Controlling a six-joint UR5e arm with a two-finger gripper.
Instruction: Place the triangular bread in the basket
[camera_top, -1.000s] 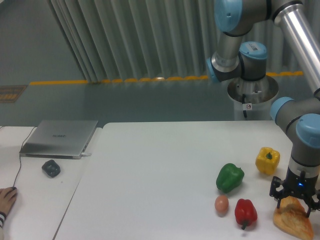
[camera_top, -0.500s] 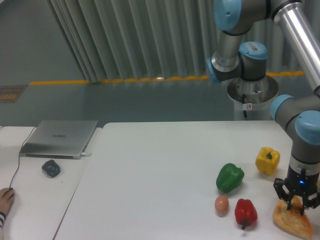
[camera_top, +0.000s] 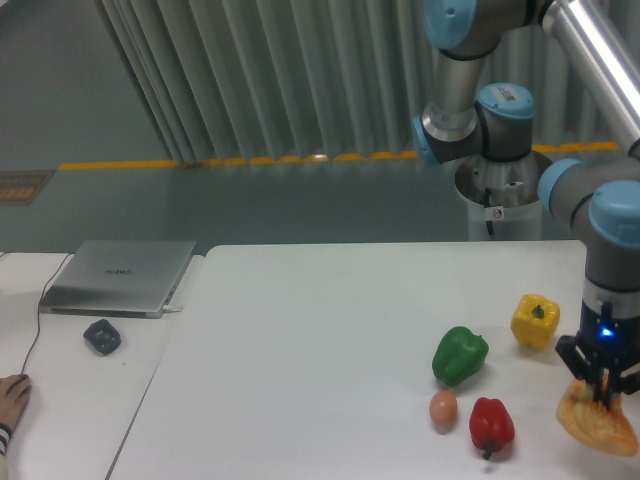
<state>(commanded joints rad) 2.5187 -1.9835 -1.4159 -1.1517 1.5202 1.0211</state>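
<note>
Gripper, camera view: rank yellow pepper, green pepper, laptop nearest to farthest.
Measured from the gripper, shut on the triangular bread:
1. Yellow pepper, just up and to its left in the picture.
2. Green pepper, further left, mid-table.
3. Laptop, far left on the side table.

The triangular bread (camera_top: 600, 425) is held above the tabletop's (camera_top: 300, 350) front right corner, and its right tip runs off the picture's edge. The gripper (camera_top: 603, 395) covers the bread's top, so its fingertips can't be seen apart. A hand (camera_top: 12, 397) at the left edge is cut off. The arm's upper part leaves the picture's top.
</note>
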